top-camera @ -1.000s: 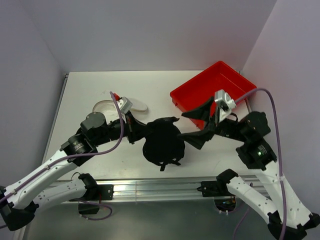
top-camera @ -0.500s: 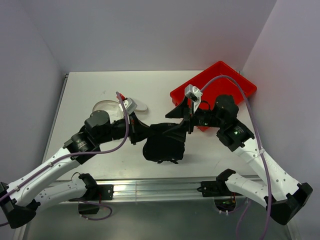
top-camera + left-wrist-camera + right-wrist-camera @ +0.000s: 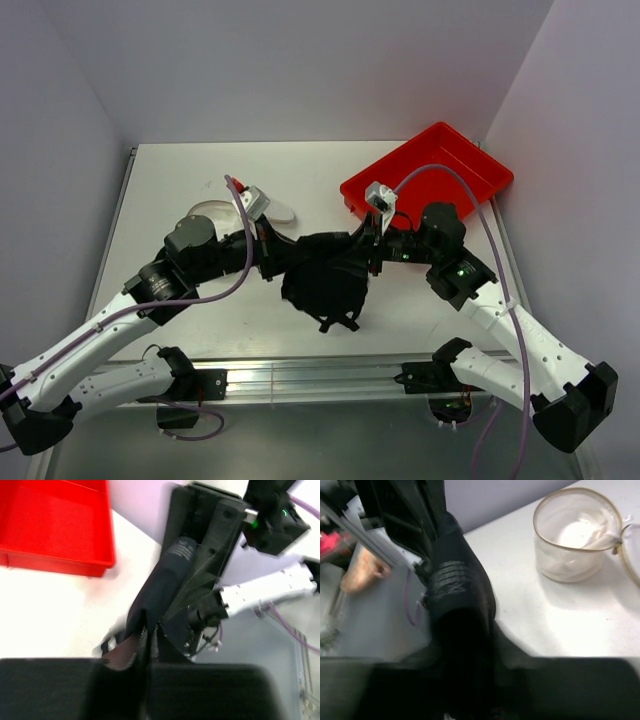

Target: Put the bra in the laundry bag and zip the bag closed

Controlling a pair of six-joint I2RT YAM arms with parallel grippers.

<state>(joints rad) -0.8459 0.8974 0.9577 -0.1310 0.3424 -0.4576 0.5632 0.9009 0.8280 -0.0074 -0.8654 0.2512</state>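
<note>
One pincer (image 3: 284, 264) (left) holds the bra (image 3: 325, 285).

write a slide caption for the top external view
Black bra, left gripper pinching one edge, right gripper at the other, laundry bag open beyond.

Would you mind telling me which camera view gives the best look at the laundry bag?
The right wrist view: the laundry bag stands open and unobstructed, its mesh wall and rim clear. In the top external view the left arm partly hides it. The left wrist view misses it.
</note>
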